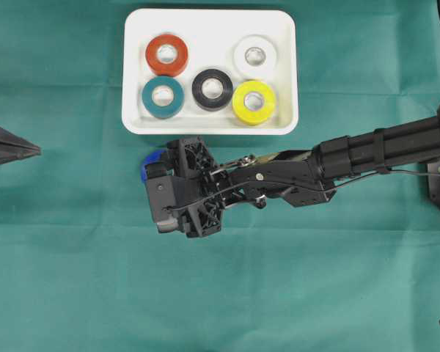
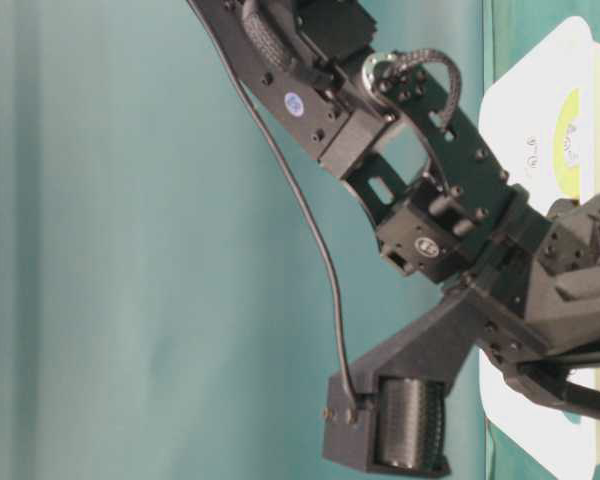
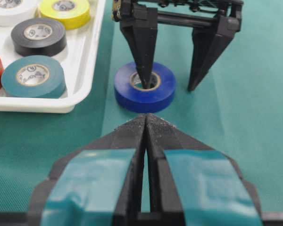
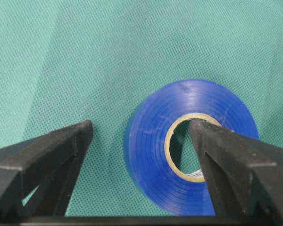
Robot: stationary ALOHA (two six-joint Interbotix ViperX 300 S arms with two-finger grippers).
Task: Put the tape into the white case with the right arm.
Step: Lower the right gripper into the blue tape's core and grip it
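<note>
Blue tape roll (image 3: 145, 86) lying flat on the green-covered bench (image 1: 73, 279), just outside the long rim of the white case (image 1: 209, 22), which holds red, white, teal, black and yellow rolls. Right gripper (image 3: 172, 84) pointed down over the roll, jaws spread wide: one finger (image 4: 226, 160) stands in the roll's core, the other outside its wall, not clamped. Left gripper (image 3: 146, 120), teal-banded, well apart at the bench edge, jaws closed tip to tip.

Robotics lab bench: green cloth (image 1: 73, 279), two black arms, sorted tape rolls in tray (image 1: 132, 73)
</note>
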